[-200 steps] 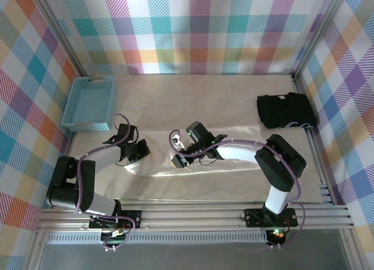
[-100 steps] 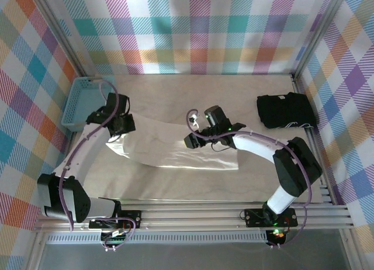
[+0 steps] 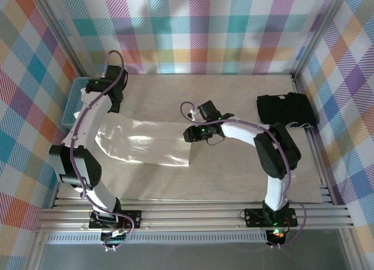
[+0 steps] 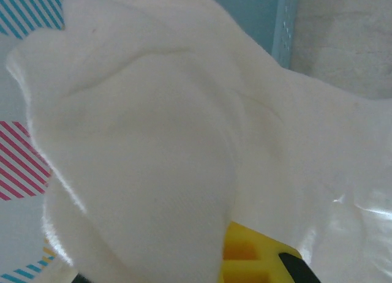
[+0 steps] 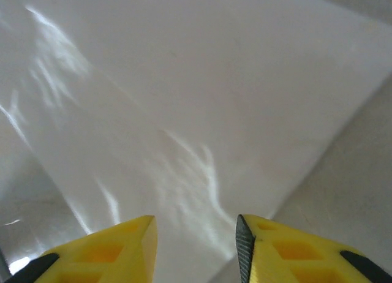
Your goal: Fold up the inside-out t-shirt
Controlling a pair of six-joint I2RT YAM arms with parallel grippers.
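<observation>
Table (image 3: 234, 176) holds the white inside-out t-shirt (image 3: 146, 144), spread out just beside the blue basket (image 3: 72, 106). The left gripper (image 3: 113, 101), right by the basket, seems clamped on a bunched shirt corner, though cloth hides its tips. The right gripper (image 5: 196, 225) hangs farther from the basket over the shirt's far edge, fingers apart, holding nothing.

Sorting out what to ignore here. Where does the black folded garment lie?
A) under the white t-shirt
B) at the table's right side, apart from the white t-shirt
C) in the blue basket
B: the black folded garment lies near the right edge of the table, with bare tabletop between it and the white t-shirt.
</observation>
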